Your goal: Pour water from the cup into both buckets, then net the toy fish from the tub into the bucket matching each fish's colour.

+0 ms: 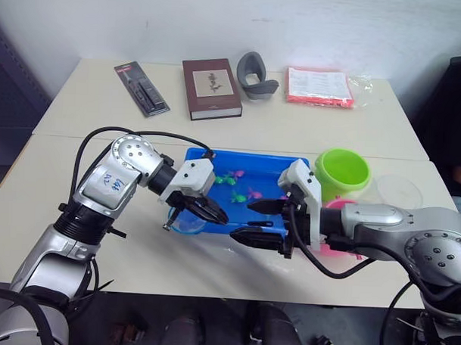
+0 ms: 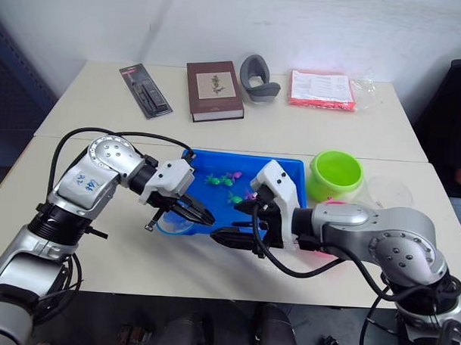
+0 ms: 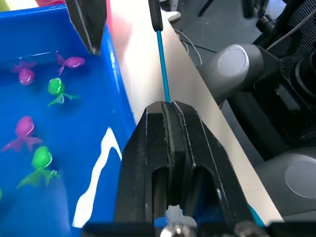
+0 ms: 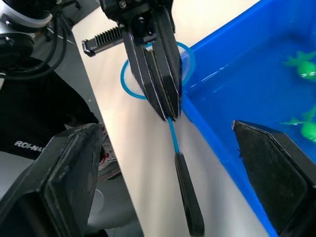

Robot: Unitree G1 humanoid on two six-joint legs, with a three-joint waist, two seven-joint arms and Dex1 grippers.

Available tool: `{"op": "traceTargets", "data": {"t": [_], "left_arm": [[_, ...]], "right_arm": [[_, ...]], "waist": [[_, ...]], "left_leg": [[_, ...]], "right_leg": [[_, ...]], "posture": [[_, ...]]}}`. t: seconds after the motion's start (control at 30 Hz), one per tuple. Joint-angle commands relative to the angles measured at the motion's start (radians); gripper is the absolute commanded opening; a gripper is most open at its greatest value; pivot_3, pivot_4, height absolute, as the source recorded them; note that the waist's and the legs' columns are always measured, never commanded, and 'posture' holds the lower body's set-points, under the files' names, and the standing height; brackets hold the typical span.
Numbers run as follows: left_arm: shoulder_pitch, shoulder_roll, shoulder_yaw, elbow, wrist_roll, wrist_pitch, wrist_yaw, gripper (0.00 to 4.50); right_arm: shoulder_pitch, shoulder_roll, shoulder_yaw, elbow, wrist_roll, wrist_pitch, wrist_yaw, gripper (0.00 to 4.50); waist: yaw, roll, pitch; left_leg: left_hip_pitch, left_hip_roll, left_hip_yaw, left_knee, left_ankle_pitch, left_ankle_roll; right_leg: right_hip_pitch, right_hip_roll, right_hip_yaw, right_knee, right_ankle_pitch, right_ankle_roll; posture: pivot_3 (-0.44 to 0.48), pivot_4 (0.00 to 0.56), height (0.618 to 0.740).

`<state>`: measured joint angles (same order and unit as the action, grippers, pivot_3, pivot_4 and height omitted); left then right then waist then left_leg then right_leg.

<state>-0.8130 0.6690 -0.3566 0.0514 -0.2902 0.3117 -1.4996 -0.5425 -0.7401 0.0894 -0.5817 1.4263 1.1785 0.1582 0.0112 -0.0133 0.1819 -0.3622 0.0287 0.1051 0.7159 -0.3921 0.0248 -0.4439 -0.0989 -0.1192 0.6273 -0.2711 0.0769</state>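
The blue tub (image 1: 246,156) holds water with several pink and green toy fish (image 3: 42,157). My left gripper (image 1: 218,215) is shut on the thin blue shaft (image 3: 163,74) of the net, at the tub's near rim. The net's blue hoop (image 1: 185,225) hangs just outside the tub's near left corner. Its black handle (image 4: 187,197) points toward my right gripper (image 1: 245,221), which is open with the handle lying between its spread fingers (image 4: 64,182), untouched. The green bucket (image 1: 341,172) stands right of the tub. The pink bucket (image 1: 341,250) is mostly hidden behind my right arm. The clear cup (image 1: 396,190) sits further right.
On the far table lie a black packet (image 1: 142,88), a brown book (image 1: 211,88), a grey curved object (image 1: 255,76) and a red-edged packet (image 1: 319,86). A seam between the two tables runs behind the tub.
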Motion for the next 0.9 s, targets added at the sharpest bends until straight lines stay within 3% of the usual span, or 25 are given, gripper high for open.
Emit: {"op": "traceTargets", "data": {"t": [0.03,0.4,0.5,0.57,0.73,0.77,0.9], "left_arm": [[-0.022,-0.002,0.012,-0.026,0.002,0.007,-0.011,0.04],[-0.018,-0.016,0.018,-0.027,0.003,0.019,0.001,0.04],[-0.017,-0.019,0.015,-0.025,0.007,0.019,0.001,0.00],[-0.018,-0.020,0.013,-0.024,0.010,0.019,0.001,0.00],[-0.016,-0.020,0.008,-0.016,0.029,0.017,-0.001,0.00],[-0.015,-0.021,0.009,-0.017,0.029,0.020,-0.001,0.00],[-0.008,-0.025,0.013,-0.020,0.026,0.018,0.002,0.00]], "right_arm": [[0.006,0.003,-0.004,-0.020,0.055,0.000,-0.032,4.50],[0.091,0.015,-0.036,-0.015,0.109,-0.045,-0.101,4.50],[0.096,0.021,-0.036,-0.013,0.118,-0.062,-0.119,3.67],[0.093,0.020,-0.034,-0.011,0.117,-0.068,-0.126,2.85],[0.091,0.023,-0.034,-0.005,0.114,-0.086,-0.138,0.32],[0.092,0.023,-0.033,-0.006,0.114,-0.089,-0.137,0.03],[0.107,0.017,-0.029,-0.014,0.129,-0.087,-0.113,0.03]], "waist": [[0.001,0.000,0.000],[0.011,0.000,0.000],[0.011,0.000,0.000],[0.012,0.000,0.000],[0.012,0.000,0.000],[0.012,0.000,0.000],[0.012,0.000,0.000]], "left_leg": [[0.000,0.000,0.000,0.000,0.000,0.000],[-0.005,0.000,-0.005,0.003,0.000,0.000],[-0.006,0.000,-0.006,0.004,0.000,0.000],[-0.006,0.000,-0.006,0.004,0.000,0.000],[-0.006,0.000,-0.007,0.004,0.000,0.000],[-0.006,0.000,-0.007,0.004,0.000,0.000],[-0.006,0.000,-0.007,0.004,0.000,0.000]], "right_leg": [[0.000,0.000,0.000,0.000,0.000,0.000],[0.000,0.000,-0.002,-0.001,0.000,0.000],[0.000,0.000,-0.007,-0.001,0.000,0.000],[0.000,0.000,-0.008,-0.001,0.000,0.000],[0.000,0.000,-0.009,-0.001,0.001,0.000],[0.000,0.000,-0.009,-0.001,0.001,0.000],[0.000,0.000,-0.009,-0.001,0.001,0.000]], "posture": [[0.000,0.150,0.740],[0.000,0.150,0.740],[0.000,0.150,0.740],[0.000,0.150,0.740],[0.000,0.150,0.740],[0.000,0.150,0.740],[0.000,0.150,0.740]]}}
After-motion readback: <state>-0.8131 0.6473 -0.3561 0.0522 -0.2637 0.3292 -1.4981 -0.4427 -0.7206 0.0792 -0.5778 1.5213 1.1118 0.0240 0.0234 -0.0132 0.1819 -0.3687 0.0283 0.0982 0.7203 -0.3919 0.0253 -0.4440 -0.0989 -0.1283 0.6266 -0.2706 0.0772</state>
